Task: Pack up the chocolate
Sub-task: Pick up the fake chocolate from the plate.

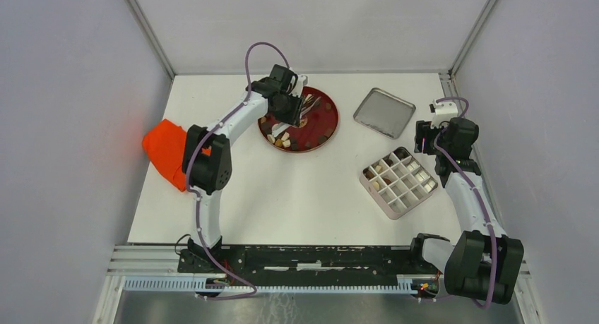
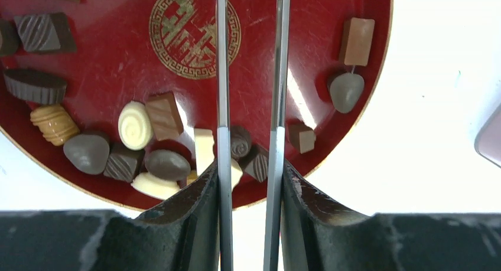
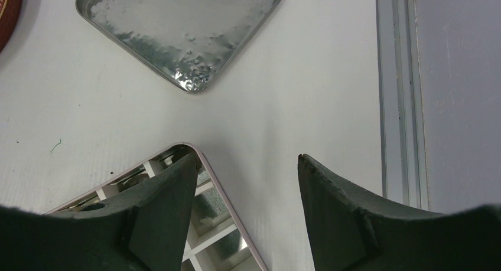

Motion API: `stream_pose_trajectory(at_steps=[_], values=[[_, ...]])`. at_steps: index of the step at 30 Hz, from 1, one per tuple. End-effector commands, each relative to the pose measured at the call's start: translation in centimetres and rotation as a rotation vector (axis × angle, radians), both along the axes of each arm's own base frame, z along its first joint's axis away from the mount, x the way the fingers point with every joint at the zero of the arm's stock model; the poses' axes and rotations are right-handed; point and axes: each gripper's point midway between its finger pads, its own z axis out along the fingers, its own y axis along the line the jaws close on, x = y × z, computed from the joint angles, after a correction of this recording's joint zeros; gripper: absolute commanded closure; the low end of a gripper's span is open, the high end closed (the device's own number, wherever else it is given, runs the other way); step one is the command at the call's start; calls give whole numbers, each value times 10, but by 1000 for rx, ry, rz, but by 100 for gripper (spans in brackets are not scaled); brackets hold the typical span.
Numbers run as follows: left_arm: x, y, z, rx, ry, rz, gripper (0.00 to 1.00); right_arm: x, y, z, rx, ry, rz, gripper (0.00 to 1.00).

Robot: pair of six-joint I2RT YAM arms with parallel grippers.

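Jaws of left gripper (image 2: pixel 249 178) narrow, clamping tweezers (image 2: pixel 222 76) over plate (image 2: pixel 112 58); chocolate (image 2: pixel 165 115) crowded round tips. Right gripper (image 3: pixel 248 165) jaws wide, empty, right of plate by box (image 1: pixel 400 183), tray (image 3: pixel 177 35).

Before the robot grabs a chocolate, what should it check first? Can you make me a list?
1. Left fingers clamped on the tweezers: ok.
2. Chocolate waiting on the red plate: ok, plenty.
3. A piece between the tweezer tips: cannot tell, the tips run out of the wrist view.
4. Empty compartments in the box: ok, several.
5. Right fingers open, holding nothing, beside the box: ok.
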Motion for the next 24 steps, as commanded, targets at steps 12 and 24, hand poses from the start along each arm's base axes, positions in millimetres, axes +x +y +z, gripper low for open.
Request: stream_pose_trajectory(at_steps=[12,24], values=[[-49,-12,70,-260,-114,-12,98,4,16,7,-85,5,192,30],[-94,-13,88,-346,-121,-50,98,-2,27,-27,-125,264,572,57]])
